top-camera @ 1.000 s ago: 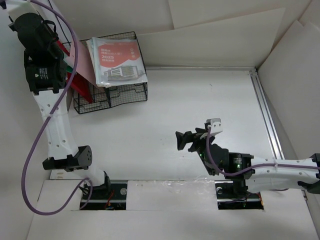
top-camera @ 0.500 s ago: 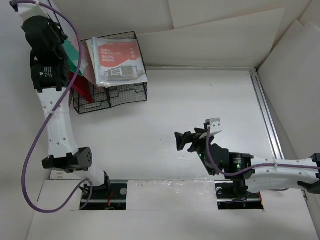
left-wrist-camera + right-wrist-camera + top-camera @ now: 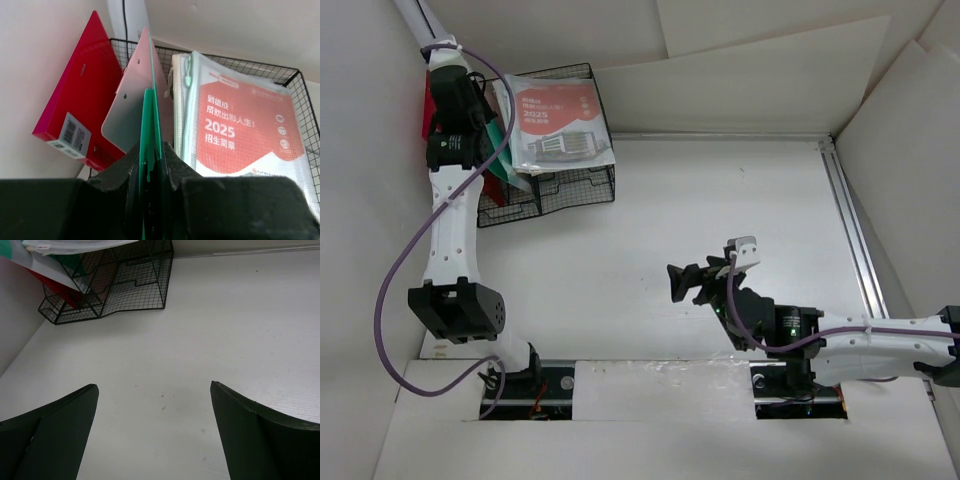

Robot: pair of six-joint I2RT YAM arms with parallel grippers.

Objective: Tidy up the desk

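Left gripper (image 3: 151,159) clamped on thin green plastic folder (image 3: 151,112) – upright at black wire rack (image 3: 299,95) (just beside pale pink folder (image 3: 131,105)). Right gripper (image 3: 153,386) – jaws wide apart, nothing held, above white matte desk (image 3: 250,315).

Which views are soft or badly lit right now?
Left wrist: left fingers clamping the green folder are dark and blurred, pouch print sharp. Right wrist: right fingers black silhouettes, desk evenly lit. Top external: diffuse light, soft shadows, everything in focus.

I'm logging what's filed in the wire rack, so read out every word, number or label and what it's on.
"2025": red-and-white booklet in the clear pouch.
Chinese lines around it: not sharp enough to quote.
Barcode sticker on the red folder: unreadable.
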